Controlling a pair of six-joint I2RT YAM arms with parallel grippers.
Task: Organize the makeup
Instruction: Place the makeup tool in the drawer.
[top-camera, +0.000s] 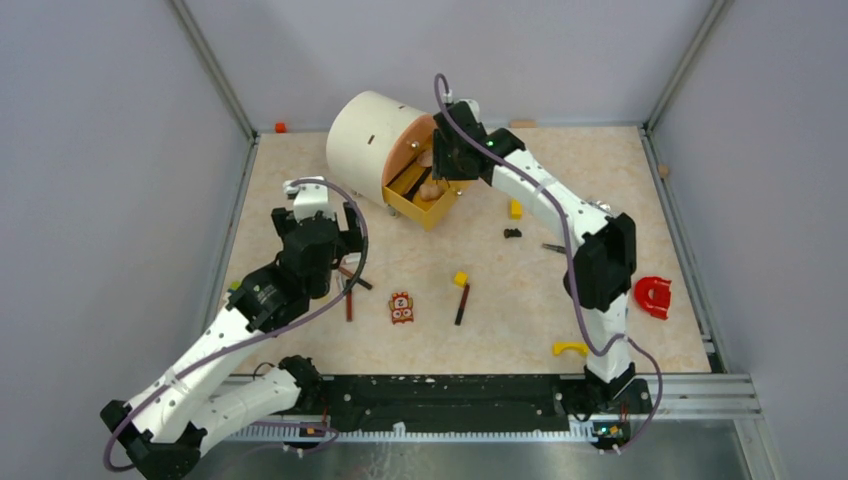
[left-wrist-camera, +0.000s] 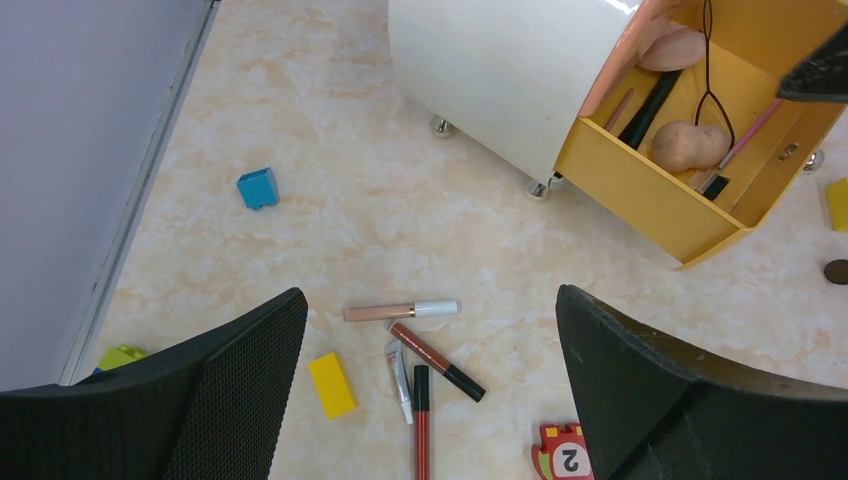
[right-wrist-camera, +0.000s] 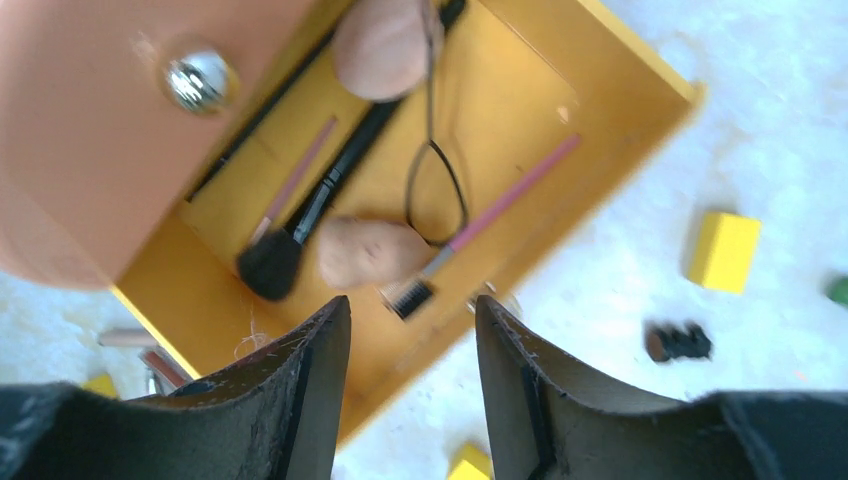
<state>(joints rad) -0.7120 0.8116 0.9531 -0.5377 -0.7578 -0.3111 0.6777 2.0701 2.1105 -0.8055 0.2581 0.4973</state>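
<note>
Two arms reach down – L gripper (left-wrist-camera: 430, 300) wide above sticks (left-wrist-camera: 432, 357), R gripper (right-wrist-camera: 412, 305) part-open above drawer (right-wrist-camera: 640, 55).

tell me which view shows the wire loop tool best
Right wrist: the wire loop tool lies close in the yellow drawer. Left wrist shows it smaller, at the frame's top; top external cannot resolve it.

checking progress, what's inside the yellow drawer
Two peach puffs, a black brush, a pink-handled brush, a thin pink stick and a black wire-loop tool. The peach panel covers the drawer's rear.
</note>
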